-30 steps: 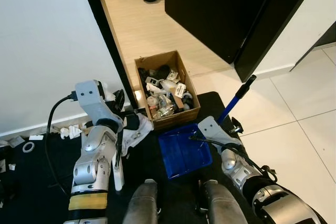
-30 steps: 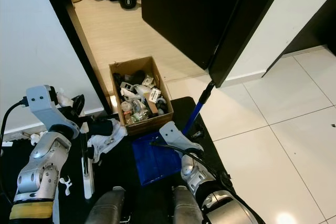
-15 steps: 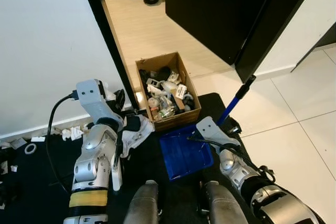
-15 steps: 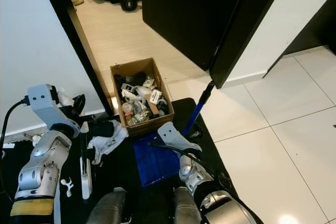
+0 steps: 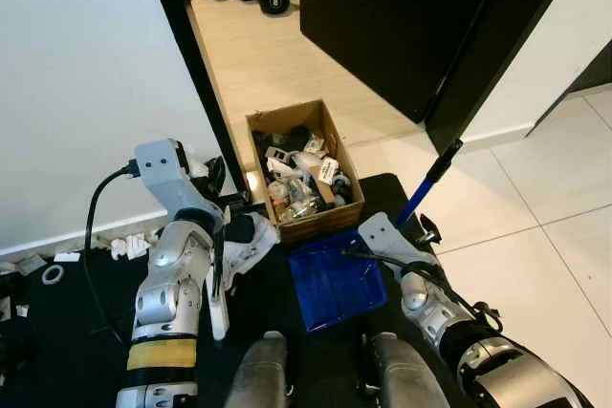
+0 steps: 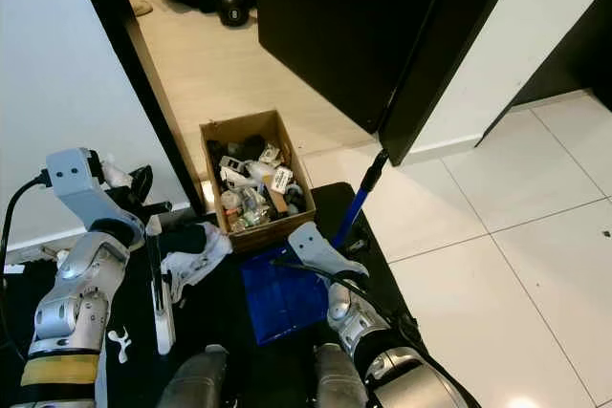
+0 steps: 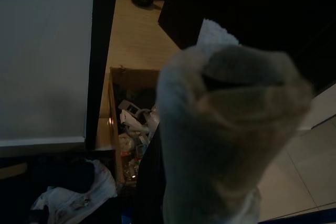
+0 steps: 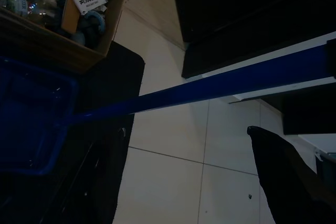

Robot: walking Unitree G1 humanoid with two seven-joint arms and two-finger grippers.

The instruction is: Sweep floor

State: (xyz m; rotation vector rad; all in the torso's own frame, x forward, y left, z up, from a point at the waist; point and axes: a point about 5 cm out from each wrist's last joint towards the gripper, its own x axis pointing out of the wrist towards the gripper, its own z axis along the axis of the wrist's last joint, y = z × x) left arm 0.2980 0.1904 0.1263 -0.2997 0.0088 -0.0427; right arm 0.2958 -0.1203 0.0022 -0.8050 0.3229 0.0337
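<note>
Left hand (image 5: 218,279): your left hand sits just left of the cardboard box, over the black mat. Its fingers point forward at a pale bundle by the wall; you cannot tell from the head views how far the fingers are parted, or whether they grip it. In the left wrist view a pale cloth-like bundle (image 7: 226,129) sits right before the camera and hides the fingers.
Right hand (image 5: 368,253): your right hand lies just below the cardboard box, at the right edge of the dustpan. How far it is open you cannot tell; one black finger (image 8: 283,177) shows in the right wrist view, with the blue handle passing beside it.
Cardboard box (image 5: 302,168): your landmark. Open-topped, packed with small mixed items, standing at the top edge of the mat by the black door frame.
Dustpan (image 5: 333,281): blue, flat on the mat, touching or nearly touching the near wall of the box.
Handle (image 5: 427,184): blue pole with a black tip, rising from the dustpan up to the right of the box, over the white tiles.
White rag (image 5: 251,244): crumpled on the mat, just left of the box's near corner.
Mat (image 5: 277,303): black, under the box's near end, the dustpan and both your arms.
Debris (image 5: 120,242): small white scraps along the wall base, well left of the box.
</note>
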